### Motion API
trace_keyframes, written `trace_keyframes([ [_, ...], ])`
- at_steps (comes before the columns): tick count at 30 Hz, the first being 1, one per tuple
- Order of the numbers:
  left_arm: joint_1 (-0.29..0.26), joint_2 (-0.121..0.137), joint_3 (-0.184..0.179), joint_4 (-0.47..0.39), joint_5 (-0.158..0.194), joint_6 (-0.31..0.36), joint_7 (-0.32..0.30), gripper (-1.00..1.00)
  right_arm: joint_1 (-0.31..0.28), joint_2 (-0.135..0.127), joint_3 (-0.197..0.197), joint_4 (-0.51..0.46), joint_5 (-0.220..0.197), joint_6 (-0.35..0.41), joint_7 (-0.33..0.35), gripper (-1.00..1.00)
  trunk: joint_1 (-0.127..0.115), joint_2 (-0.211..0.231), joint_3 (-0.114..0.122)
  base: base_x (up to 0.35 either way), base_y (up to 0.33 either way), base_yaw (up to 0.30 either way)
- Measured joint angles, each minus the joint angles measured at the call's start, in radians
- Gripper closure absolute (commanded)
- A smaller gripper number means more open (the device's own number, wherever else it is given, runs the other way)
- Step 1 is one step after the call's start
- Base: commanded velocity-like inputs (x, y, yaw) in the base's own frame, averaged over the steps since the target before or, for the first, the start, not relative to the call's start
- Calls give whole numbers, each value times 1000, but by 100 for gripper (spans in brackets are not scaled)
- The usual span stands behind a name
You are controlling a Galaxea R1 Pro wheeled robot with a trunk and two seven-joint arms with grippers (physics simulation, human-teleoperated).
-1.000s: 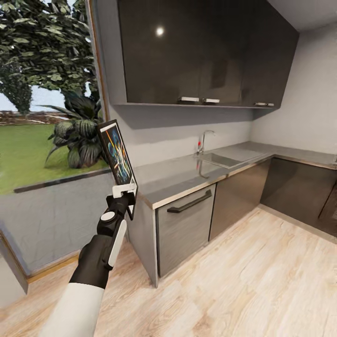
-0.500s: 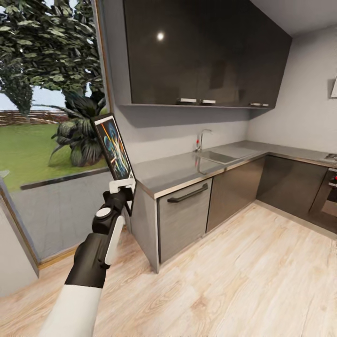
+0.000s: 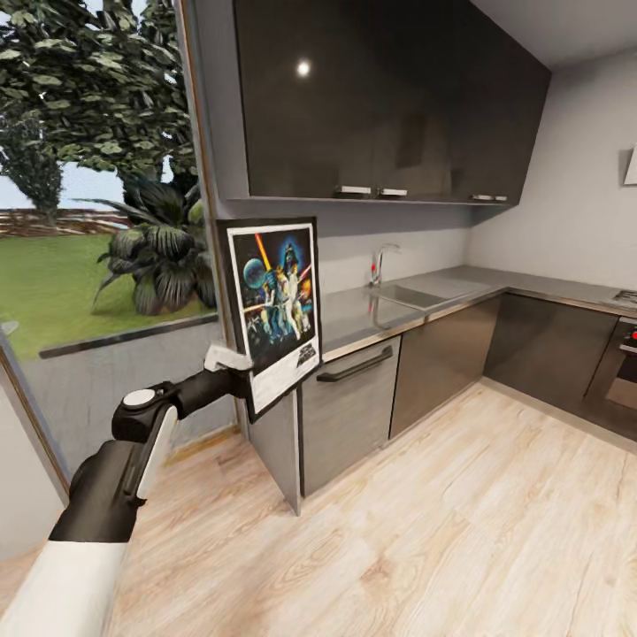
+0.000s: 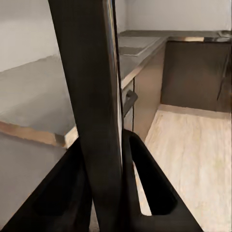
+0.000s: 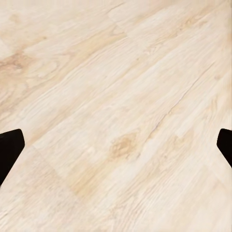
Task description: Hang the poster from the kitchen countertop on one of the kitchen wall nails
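- Broadly, the kitchen runs along two walls: dark glossy upper cabinets (image 3: 380,97) above, pale wood floor (image 3: 460,531) below, and a big window (image 3: 88,221) onto a garden beside the left arm.
- Under the cabinets lies the kitchen countertop, the table (image 3: 442,296) of this task: grey and glossy, with an inset sink (image 3: 416,296) and a chrome tap (image 3: 382,264). It no longer carries the poster, so the pickup looks done.
- Held upright in front of the table's near end is the poster (image 3: 274,305), clear of the surface. Its printed face is turned towards the head camera and its logo sits at the bottom, a sensible way to carry it for hanging.
- Gripping the poster's left edge is the left hand (image 4: 107,191). In the left wrist view its dark fingers (image 4: 150,183) press on either side of the black frame, seen edge-on, which keeps the sheet from swinging.
- Pointing down at the bare floor, the right hand (image 5: 116,145) has its fingertips spread wide, with nothing between them.
- No wall nail can be made out, so finding one seems to be the next job.
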Motion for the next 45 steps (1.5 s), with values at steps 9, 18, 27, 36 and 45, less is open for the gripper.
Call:
trace_keyframes([
  [9, 1, 80, 134, 75, 37, -4, -541, 100, -2, -27, 0, -18, -1, -1, 27, -100, 0, 0, 0, 0, 0, 0],
  [18, 1, 81, 147, 335, 45, -108, -810, 100, -11, -218, -1, -201, -8, 6, 649, -100, 0, 0, 0, 0, 0, 0],
  [27, 1, 80, 147, 410, 46, -132, -881, 100, -98, -312, -105, -411, -23, 175, 1123, -100, 0, 0, 0, 0, 0, 0],
  [36, 1, 79, 147, 536, 47, -137, -939, 100, -280, -325, -206, -505, -31, 466, 1563, -100, 0, 0, 0, 0, 0, 0],
  [45, 1, 81, 146, 552, 46, -144, -996, 100, -293, -323, -203, -514, -33, 484, 1629, -100, 0, 0, 0, 0, 0, 0],
])
